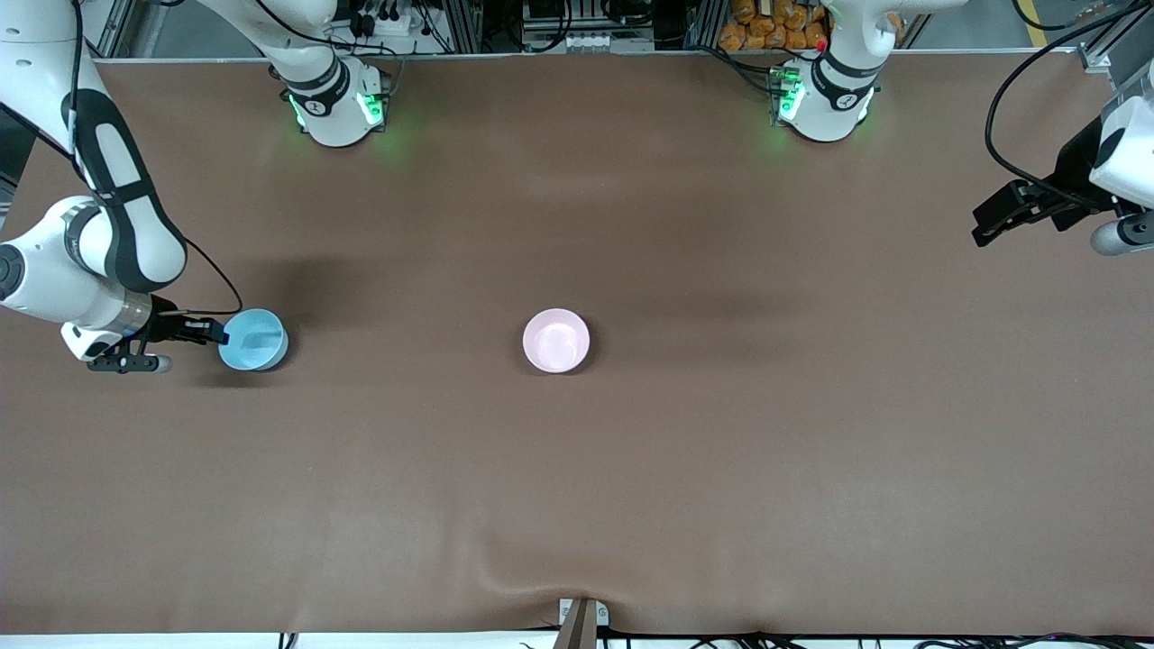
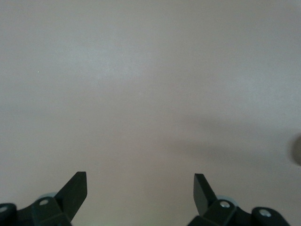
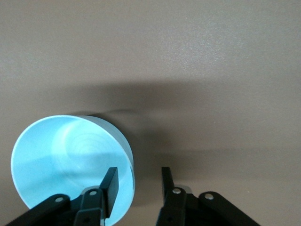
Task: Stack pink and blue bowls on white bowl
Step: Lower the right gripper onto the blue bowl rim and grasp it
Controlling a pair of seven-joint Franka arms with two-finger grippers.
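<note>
- No white bowl shows in any of your views; the pink bowl (image 1: pixel 556 340) sits mid-table.
- Blue bowl (image 1: pixel 253 339) is toward the right arm's end of the table.
- Right gripper (image 3: pixel 137 182) is low at it, one finger inside, one outside the rim; jaws partly apart, contact unclear.
- Left gripper (image 2: pixel 140 189) waits high over bare table (image 1: pixel 721 451), fingers wide apart.

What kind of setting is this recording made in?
Most likely a robotics lab bench: two white robot arm bases bolted along a brown-covered table, aluminium framing and cables along its edge, and only small plain plastic-looking bowls, a light blue bowl and a pale pink bowl, laid out.
</note>
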